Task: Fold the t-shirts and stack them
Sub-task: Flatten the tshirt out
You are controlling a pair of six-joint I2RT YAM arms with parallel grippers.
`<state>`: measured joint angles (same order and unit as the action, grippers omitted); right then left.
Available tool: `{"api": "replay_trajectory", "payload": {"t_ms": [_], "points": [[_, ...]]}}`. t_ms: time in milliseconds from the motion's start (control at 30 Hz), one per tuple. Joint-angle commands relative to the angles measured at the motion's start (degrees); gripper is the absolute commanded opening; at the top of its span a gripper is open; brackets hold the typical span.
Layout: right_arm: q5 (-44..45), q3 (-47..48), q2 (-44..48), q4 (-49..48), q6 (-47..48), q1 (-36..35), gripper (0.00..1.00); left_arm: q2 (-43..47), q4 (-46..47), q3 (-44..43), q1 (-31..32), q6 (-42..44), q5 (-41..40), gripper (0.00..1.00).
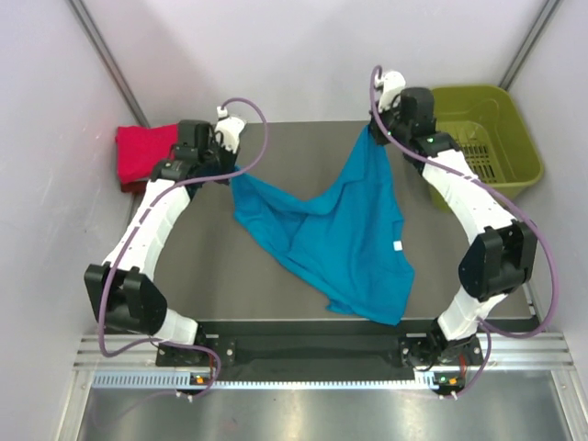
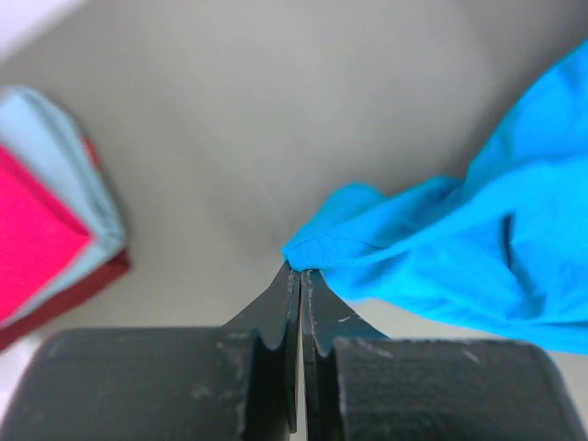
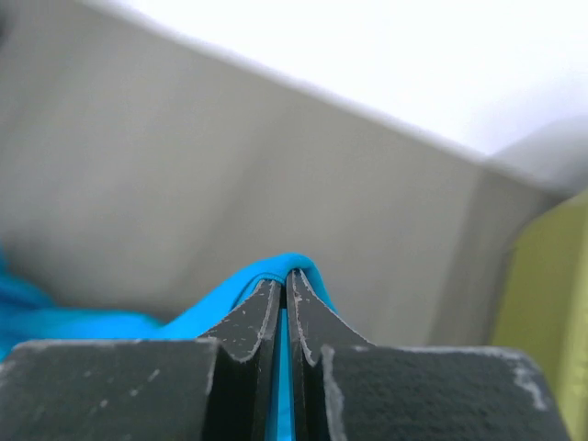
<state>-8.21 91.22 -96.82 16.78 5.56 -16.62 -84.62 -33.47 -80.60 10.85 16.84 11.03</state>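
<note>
Soft rumpled teal t-shirt (image 1: pixel 349 230) — corners clamped in closed left end effector (image 2: pixel 300 272), right end effector (image 3: pixel 285 277)

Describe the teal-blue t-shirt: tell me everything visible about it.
The teal-blue t-shirt is soft, plain, cotton-looking cloth, unfolded and creased, with a small white tag showing. It spreads across the dark table between two far corners: the left tool is shut on its left edge, the right tool shut on a raised fold at the right. Its near part lies on the table, reaching the front edge.
</note>
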Motion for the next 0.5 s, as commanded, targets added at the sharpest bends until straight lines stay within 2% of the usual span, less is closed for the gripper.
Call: {"api": "replay_trajectory", "payload": {"t_ms": [0,233,333,467], "points": [[3.9,7.9,3.6,-3.0,1.1,2.9,0.00,3.8,1.6,-5.4,-0.8,1.4,-2.9,0.00],[5.1,15.6,10.8,-2.1,0.2,10.8,0.00,4.8,1.7,-17.9,-3.3,4.2,-7.3,0.00],[4.1,17.1,15.4,1.1,-1.1,14.2,0.00,7.4,1.9,-19.4,-3.4,5.8,-9.2,0.00],[4.8,12.3,24.9,2.9,-1.0,16.2,0.00,13.3,1.3,-17.7,-3.5,4.0,-9.8,0.00]]}}
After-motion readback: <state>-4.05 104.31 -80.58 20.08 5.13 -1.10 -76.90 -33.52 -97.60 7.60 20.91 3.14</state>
